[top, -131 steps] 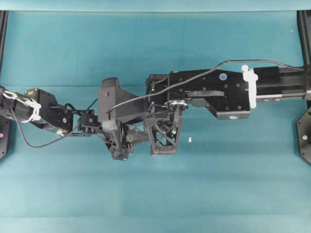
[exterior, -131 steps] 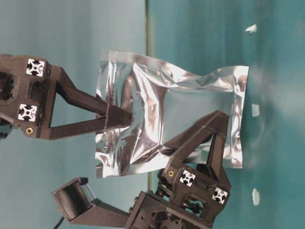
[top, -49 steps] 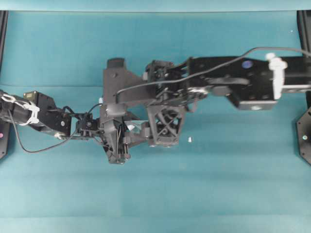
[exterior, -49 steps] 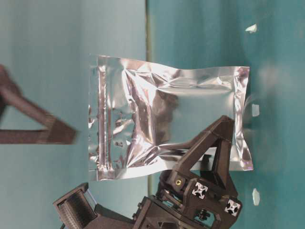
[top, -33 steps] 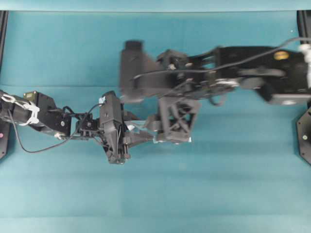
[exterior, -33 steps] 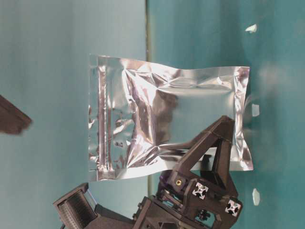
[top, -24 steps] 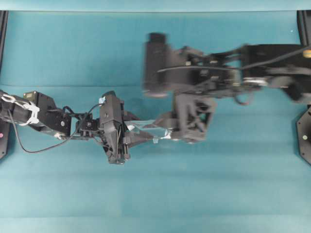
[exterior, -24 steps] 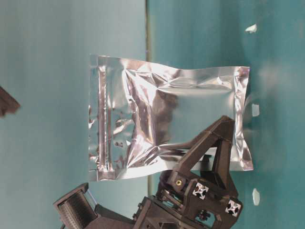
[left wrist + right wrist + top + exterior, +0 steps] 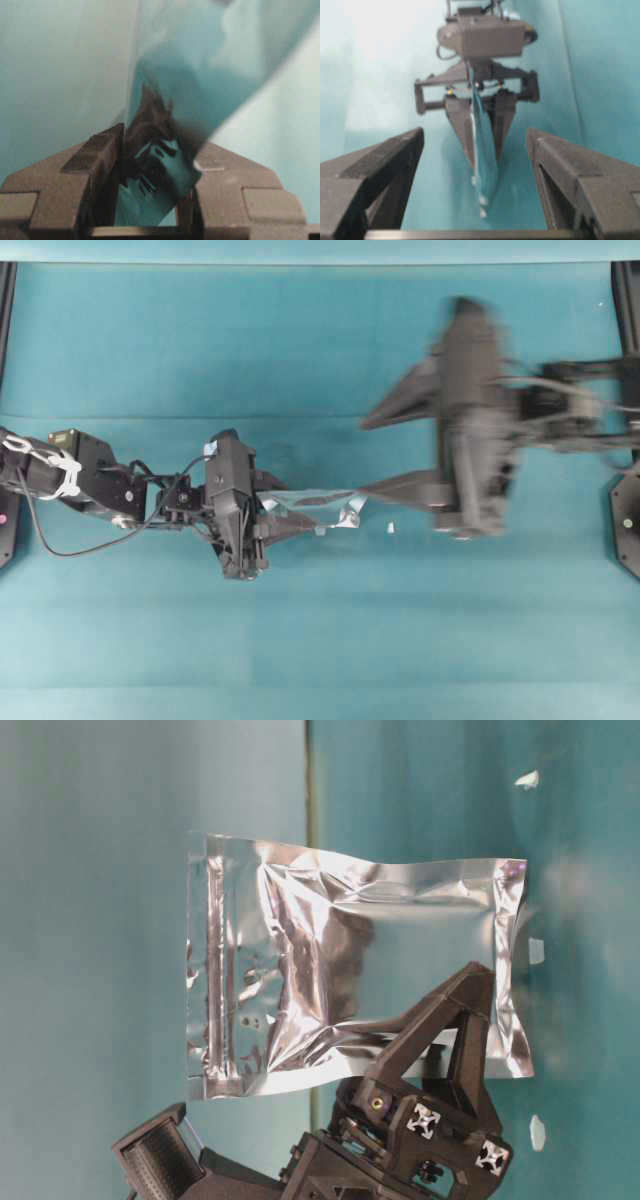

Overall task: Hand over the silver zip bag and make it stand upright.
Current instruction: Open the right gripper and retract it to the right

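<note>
Left gripper (image 9: 290, 517) pinches the silver zip bag (image 9: 318, 510) at one end, fingers (image 9: 100, 160) narrowly apart with the foil between them. Bag sits mid-table, on edge, long axis running up from the table, free end pointing up. Table-level view is rotated: bag broadside, zip strip end away from the table. Right gripper (image 9: 385, 455) spread wide, holding nothing, blurred, clear of the bag with a gap between its nearer fingertip and the bag's free end. Teal table (image 9: 320, 640) is bare in front and behind the bag; white speck (image 9: 390, 528) just beside the bag
</note>
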Action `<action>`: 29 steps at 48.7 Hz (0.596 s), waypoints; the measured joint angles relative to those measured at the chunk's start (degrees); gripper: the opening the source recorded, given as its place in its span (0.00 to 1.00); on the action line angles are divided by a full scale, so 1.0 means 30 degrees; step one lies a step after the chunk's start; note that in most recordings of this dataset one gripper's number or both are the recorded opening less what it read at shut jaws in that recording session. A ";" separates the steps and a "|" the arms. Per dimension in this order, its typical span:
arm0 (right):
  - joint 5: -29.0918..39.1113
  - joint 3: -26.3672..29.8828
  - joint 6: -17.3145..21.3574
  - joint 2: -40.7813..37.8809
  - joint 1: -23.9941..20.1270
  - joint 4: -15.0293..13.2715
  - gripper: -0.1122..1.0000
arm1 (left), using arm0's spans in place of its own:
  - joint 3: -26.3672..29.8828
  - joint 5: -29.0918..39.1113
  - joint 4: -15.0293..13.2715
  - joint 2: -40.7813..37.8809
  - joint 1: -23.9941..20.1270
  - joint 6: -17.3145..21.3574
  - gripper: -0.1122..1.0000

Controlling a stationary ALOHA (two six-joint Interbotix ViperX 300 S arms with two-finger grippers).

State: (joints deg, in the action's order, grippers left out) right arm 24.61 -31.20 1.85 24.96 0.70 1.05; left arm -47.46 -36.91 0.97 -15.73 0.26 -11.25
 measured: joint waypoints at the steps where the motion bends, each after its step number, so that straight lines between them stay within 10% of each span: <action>1: -0.0117 -0.0264 0.0000 0.0176 0.0000 0.0000 0.92 | 0.0000 0.0000 0.0000 0.0000 0.0000 0.0000 0.34; 29: -0.1992 -0.2871 0.0088 0.1553 -0.0146 0.0000 0.92 | 0.0352 0.1025 0.0000 0.0117 0.0176 0.1904 0.34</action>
State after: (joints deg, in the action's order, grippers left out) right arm 18.63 -39.81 2.11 29.62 0.26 1.05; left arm -46.41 -33.84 0.97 -15.38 0.79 -5.54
